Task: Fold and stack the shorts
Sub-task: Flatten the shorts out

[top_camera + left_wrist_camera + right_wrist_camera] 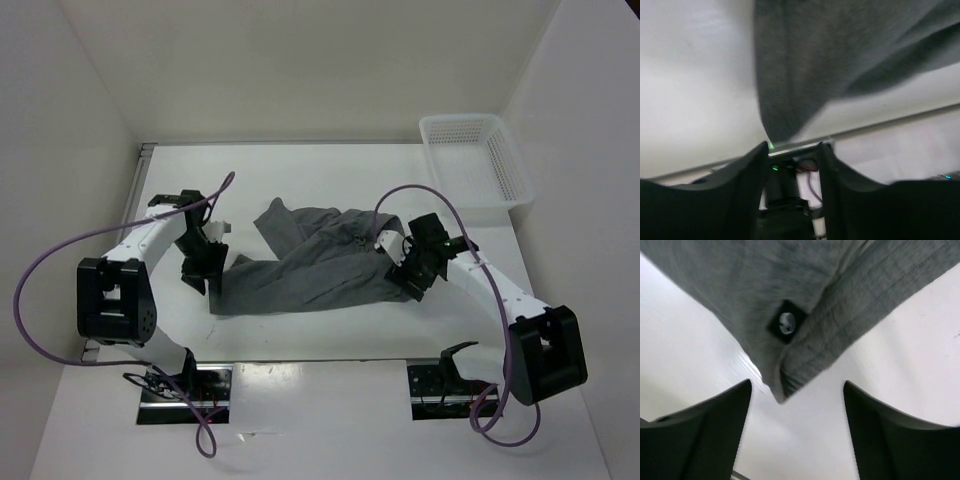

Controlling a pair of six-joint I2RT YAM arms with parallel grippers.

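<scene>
Right gripper (796,387) spread wide, a ribbed corner of the grey shorts (830,315) lying between the fingers, unclamped. Left gripper (794,147) parted too, a cloth tip just past its fingertips, not pinched. Shorts crumpled on the table (330,170) between both arms, well apart from the white basket (478,165) at the far right corner.

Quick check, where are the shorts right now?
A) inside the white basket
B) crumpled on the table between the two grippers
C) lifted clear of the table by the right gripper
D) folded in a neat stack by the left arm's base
B: the grey shorts lie crumpled on the table between the left gripper and the right gripper. Neither is clamped on them, and no fabric is in the white basket.
</scene>
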